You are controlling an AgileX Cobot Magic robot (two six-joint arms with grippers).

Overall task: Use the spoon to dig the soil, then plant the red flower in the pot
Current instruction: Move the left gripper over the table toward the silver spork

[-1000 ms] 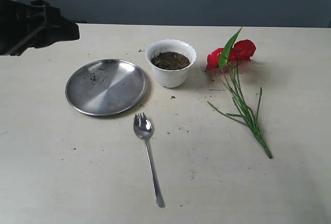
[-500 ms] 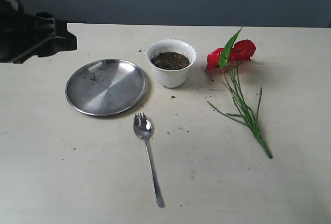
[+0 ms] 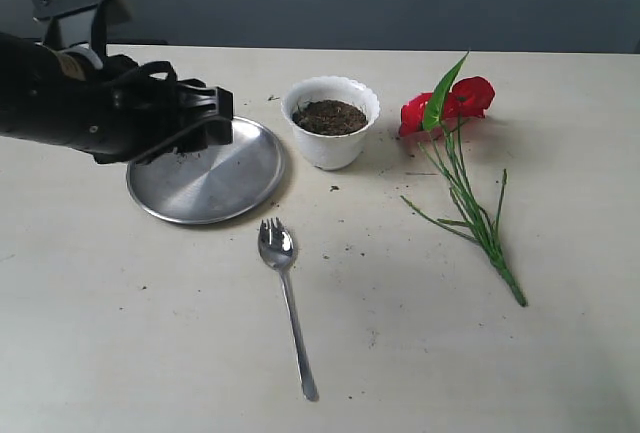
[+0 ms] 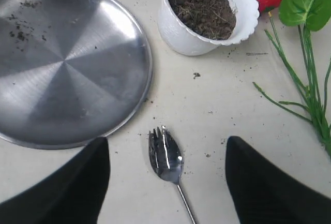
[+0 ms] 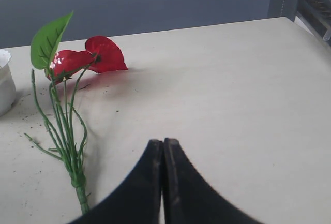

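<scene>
Steel spoon (image 4: 166, 157): lies flat on the table (image 3: 450, 353), free of both grippers, tined tip towards the plate (image 3: 200, 188) and handle towards the near edge. The tip is just beside the plate rim, not touching it.

White pot (image 3: 330, 141): stands upright just right of the plate, with a narrow gap between them. The soil (image 3: 330, 116) fills it to just under the scalloped rim. Loose crumbs lie on the plate and on the table around the pot.

Red flower (image 3: 470, 96): lies flat on the table right of the pot, near it but apart. The petals and the green leaf are at the far end. The stems run towards the near right.

Left gripper (image 3: 218, 116): reaches in from the left, above the far left part of the plate. Its jaws stand wide apart and hold nothing. In the left wrist view the spoon bowl appears between the two black fingers (image 4: 77, 188). The arm appears to be clear of the plate, but the exterior view does not show its height well enough to confirm this.

Right gripper (image 5: 163, 151): jaws pressed together, nothing between them. In the right wrist view it is above bare table, and the flower stems are off to one side of it. It is outside the exterior view.
</scene>
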